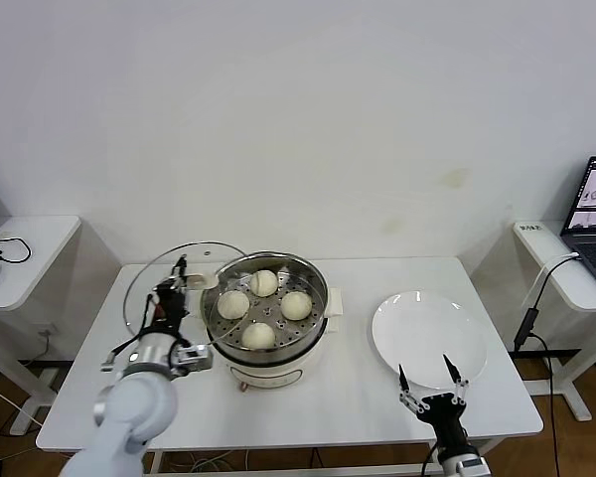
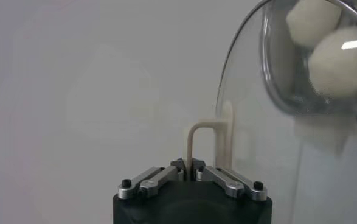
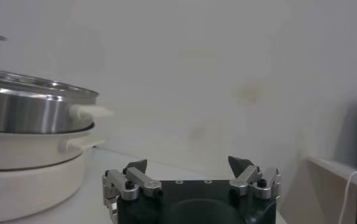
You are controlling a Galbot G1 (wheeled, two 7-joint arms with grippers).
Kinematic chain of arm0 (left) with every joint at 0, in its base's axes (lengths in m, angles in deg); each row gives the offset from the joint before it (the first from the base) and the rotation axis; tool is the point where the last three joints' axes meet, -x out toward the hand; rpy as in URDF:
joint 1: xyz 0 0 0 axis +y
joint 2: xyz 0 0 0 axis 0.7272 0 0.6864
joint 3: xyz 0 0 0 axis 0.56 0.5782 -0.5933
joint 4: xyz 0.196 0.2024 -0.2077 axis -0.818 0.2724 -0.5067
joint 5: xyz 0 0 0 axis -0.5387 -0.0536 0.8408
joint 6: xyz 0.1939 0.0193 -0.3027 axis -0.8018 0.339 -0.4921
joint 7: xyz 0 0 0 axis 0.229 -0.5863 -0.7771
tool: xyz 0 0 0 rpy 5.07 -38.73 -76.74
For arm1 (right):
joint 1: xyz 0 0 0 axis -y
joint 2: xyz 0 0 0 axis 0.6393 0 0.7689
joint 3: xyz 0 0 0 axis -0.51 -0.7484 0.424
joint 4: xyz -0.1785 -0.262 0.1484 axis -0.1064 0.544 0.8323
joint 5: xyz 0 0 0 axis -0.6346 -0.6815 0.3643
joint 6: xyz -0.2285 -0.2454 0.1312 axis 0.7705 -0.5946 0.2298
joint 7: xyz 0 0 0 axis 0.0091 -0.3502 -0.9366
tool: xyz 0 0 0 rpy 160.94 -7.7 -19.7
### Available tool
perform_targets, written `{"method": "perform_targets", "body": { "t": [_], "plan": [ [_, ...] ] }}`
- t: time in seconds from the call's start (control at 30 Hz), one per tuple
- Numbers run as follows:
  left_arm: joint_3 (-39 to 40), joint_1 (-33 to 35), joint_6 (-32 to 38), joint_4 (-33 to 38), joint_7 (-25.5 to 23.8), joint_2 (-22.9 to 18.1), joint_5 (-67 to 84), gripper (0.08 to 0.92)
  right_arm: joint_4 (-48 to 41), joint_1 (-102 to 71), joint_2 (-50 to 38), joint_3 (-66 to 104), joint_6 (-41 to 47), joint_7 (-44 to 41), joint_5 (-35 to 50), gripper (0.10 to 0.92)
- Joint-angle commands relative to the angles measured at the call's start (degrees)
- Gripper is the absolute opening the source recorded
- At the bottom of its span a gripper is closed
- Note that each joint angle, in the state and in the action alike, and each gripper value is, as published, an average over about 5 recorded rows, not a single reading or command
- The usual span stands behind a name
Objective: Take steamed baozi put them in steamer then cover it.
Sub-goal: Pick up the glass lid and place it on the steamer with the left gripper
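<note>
Glass lid (image 1: 174, 283), held roughly level by its cream handle (image 2: 201, 143) in the clamped left tool (image 1: 175, 288), stands just left of the steamer (image 1: 268, 343). Four buns (image 1: 264, 306) sit inside it. Right tool (image 1: 432, 383), fingers apart, hovers by the white plate (image 1: 427, 333) on the tabletop (image 1: 328, 407).

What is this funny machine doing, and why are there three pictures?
It is a robot with two arms, and each picture comes from a different camera. The big picture looks down from its head. The other two look out from its wrists. On the white table stands a shiny steamer with four steamed baozi inside, and beside it an empty white plate. The left hand is shut on the cream handle of the clear glass lid, holding it roughly level beside the steamer. The right hand waits open near the plate, holding nothing.
</note>
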Motion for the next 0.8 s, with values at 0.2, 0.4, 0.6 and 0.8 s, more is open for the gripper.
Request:
{"method": "perform_targets", "body": {
  "t": [0.2,0.4,0.6,0.8],
  "plan": [
    [11.7,-9.8,-2.1,-5.3,-7.0,-14.2,-14.1,0.142,-1.4,0.5,0.0,-1.0,-0.5,0.0,-2.0,0.823],
    [12.4,-9.8,-2.1,-7.4,-8.2,-16.5,-16.3,0.142,-1.9,0.4,-0.1,-1.2,-0.8,0.0,-2.1,0.823],
    [12.5,-9.0,-2.1,-8.8,-8.7,-18.2,-18.2,0.142,-2.1,0.4,-0.1,-1.8,-0.7,-0.1,-1.9,0.823],
    [12.0,-8.7,-2.0,-10.2,-8.3,-19.9,-19.5,0.142,-2.2,0.3,-0.2,-2.0,-0.8,-0.1,-1.9,0.823]
  ]
}}
